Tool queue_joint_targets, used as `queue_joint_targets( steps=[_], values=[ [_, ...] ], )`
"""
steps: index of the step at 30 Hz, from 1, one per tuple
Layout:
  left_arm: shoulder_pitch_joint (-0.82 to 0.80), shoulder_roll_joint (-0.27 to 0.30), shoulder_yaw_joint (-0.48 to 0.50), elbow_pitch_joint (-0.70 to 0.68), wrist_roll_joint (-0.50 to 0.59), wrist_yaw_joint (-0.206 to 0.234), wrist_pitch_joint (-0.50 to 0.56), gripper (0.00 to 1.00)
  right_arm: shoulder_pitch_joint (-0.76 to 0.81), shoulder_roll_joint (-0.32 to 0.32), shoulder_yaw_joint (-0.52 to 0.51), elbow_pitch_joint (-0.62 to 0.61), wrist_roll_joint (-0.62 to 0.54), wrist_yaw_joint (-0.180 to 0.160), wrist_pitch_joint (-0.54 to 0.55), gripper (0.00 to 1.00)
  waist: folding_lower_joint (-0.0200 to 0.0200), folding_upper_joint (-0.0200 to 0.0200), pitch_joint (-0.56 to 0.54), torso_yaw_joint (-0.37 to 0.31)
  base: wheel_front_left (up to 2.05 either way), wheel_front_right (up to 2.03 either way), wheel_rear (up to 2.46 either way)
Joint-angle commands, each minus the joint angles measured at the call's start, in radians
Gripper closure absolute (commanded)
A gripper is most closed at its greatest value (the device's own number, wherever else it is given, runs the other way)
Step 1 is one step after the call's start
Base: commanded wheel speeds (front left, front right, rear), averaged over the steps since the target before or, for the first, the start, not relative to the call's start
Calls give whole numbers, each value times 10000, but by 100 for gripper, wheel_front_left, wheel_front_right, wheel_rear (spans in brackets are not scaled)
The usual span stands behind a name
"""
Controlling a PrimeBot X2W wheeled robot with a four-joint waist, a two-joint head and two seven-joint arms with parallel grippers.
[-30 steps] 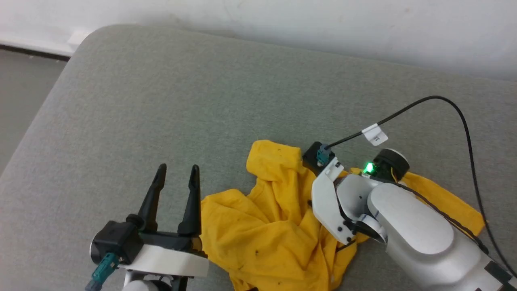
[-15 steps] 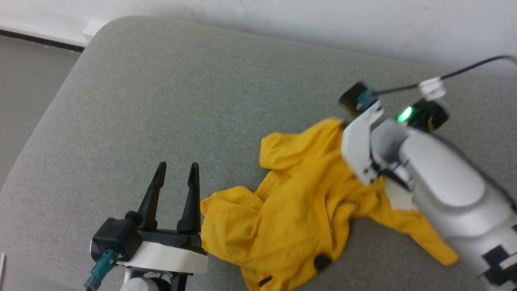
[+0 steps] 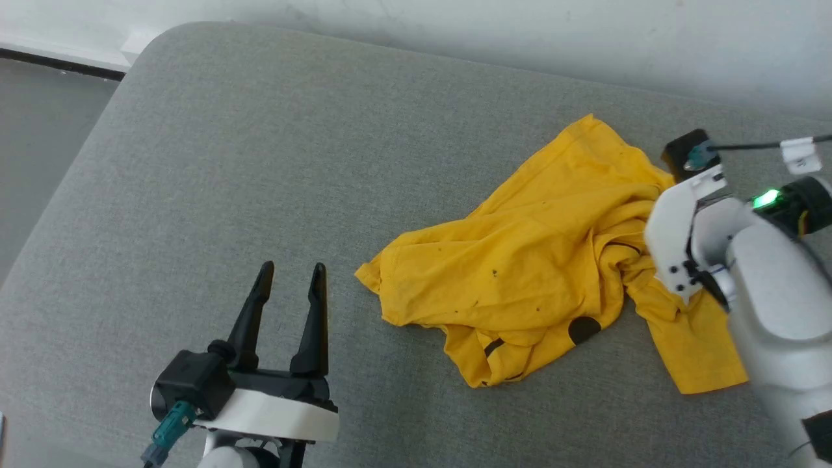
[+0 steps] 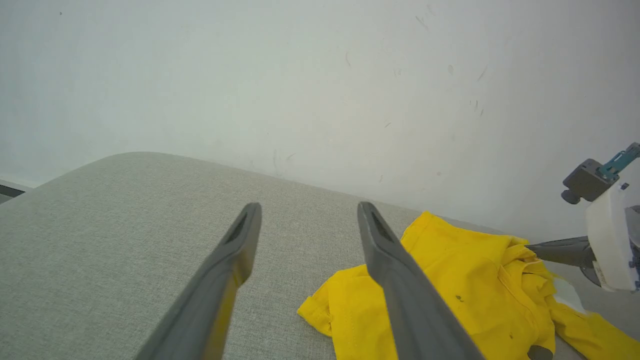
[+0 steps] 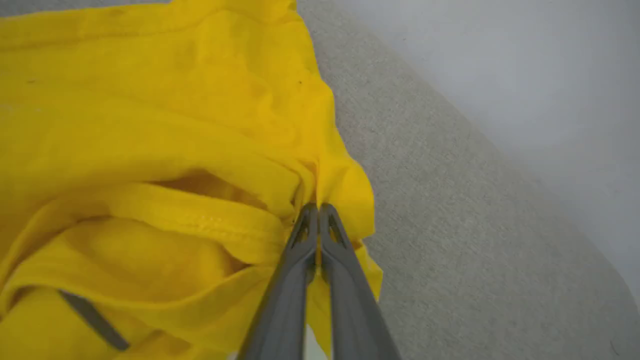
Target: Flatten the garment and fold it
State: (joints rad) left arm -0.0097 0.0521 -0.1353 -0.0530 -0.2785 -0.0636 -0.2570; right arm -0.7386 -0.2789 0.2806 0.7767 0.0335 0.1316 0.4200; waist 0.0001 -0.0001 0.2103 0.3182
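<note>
The garment lies crumpled on the grey cushion, bunched up against the right gripper, whose jaws pinch a gathered fold of yellow cloth. In the head view that gripper's fingers are hidden under its white wrist. The print is mostly tucked under (a black dot peeks out). The left gripper is spread wide and empty, well left of the cloth.

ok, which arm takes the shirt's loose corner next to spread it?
Probably left. The left pincer is open and empty near the shirt's free corner; the right pincer is shut on its bunched fabric.
</note>
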Motion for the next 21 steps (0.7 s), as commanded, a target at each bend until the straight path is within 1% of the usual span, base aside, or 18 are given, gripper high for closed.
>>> queue_joint_targets(
  steps=[1,6,10,15,21],
  values=[
    [-109,-18,10,25,53,-1,-47,0,77,198,-141,-137,-143,-9,-244,0,-1,1,-42,-65,0,0,0],
    [18,-18,68,87,199,-30,-47,0,441,877,-993,-782,-162,-9,-1539,0,-1,1,-418,-342,0,0,0],
    [190,-18,107,36,294,-15,-47,0,1032,1370,-1919,-1901,-49,-9,-2579,0,-1,1,-808,-620,0,0,0],
    [514,-18,230,-26,456,-13,-47,0,2699,1865,-3280,-4117,-29,-9,-3427,0,-1,1,-1189,-1013,0,0,0],
    [859,-18,408,-169,670,-88,-47,0,5803,2263,-4853,-7522,-336,-9,-4291,0,-1,1,-1359,-1430,0,0,0]
  ],
)
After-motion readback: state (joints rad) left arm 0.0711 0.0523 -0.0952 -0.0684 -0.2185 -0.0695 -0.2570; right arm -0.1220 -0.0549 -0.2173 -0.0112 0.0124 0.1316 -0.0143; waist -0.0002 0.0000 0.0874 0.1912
